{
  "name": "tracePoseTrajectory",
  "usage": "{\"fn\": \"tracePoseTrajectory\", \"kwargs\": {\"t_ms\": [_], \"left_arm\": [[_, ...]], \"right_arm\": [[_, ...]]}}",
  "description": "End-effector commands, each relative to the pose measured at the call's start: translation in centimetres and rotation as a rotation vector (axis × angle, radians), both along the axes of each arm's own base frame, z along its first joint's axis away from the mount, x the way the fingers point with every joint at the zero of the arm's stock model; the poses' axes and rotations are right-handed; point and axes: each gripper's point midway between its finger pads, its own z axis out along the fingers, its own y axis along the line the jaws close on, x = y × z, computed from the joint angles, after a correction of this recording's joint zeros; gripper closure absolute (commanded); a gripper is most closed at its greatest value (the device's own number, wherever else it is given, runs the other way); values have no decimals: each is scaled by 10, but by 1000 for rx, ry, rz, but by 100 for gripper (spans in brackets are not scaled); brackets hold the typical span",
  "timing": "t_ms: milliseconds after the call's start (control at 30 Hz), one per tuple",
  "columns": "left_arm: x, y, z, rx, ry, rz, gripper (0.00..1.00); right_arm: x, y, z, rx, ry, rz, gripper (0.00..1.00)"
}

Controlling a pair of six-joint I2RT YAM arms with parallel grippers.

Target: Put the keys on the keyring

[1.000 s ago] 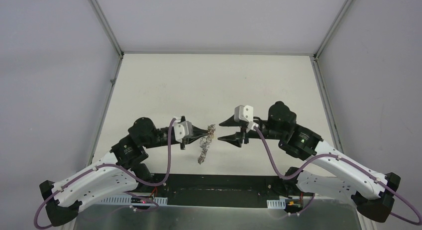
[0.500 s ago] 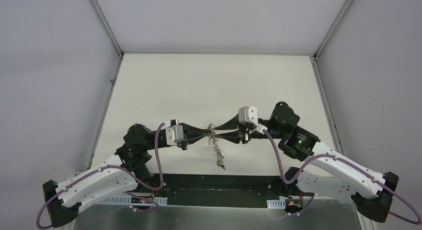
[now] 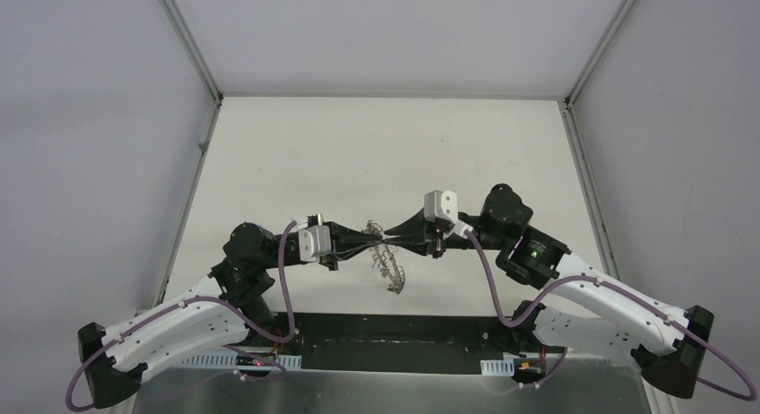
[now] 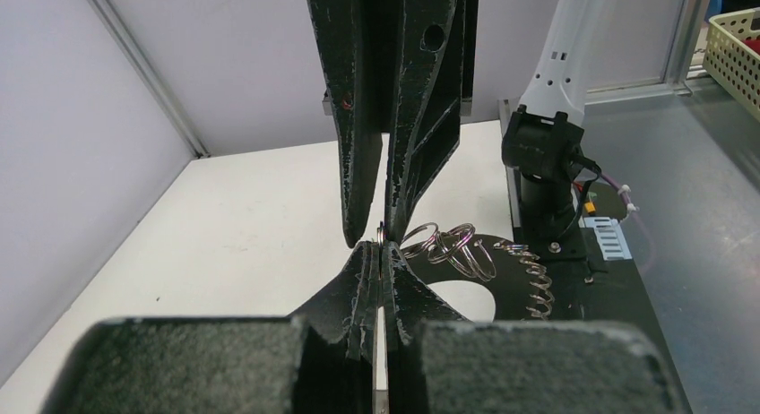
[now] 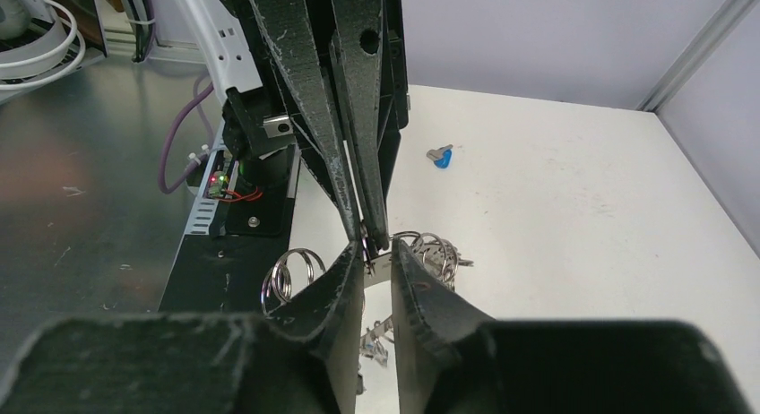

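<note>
Aloft, keyring between meeting tips, left fingers clamped on it, right fingers still closing around it

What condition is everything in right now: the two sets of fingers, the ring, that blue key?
keyring: hanging in the air, pinched at the top.
left fingers: shut on the keyring.
right fingers: close on either side of the keyring; firm grip unclear.
blue key: lying loose on the table, not on the ring.
</note>
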Motion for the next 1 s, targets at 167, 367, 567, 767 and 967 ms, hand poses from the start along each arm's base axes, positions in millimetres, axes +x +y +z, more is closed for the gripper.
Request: {"fn": "tracePoseTrajectory", "kwargs": {"t_ms": [167, 367, 567, 767, 967], "left_arm": [[-12, 2, 42, -82, -85, -48, 100], [-13, 4, 43, -84, -87, -44, 100], [-11, 4, 43, -82, -84, -40, 100], [-11, 3, 43, -80, -80, -41, 100], [-10, 1, 41, -76, -68, -43, 100]], "right_arm": [[5, 3, 1, 20, -3, -18, 89], [10, -3, -4, 9, 2, -61, 67], [14, -5, -6, 8, 21, -68, 69], [12, -2, -5, 23, 32, -45, 86], [6, 0, -5, 33, 34, -7, 88]]}}
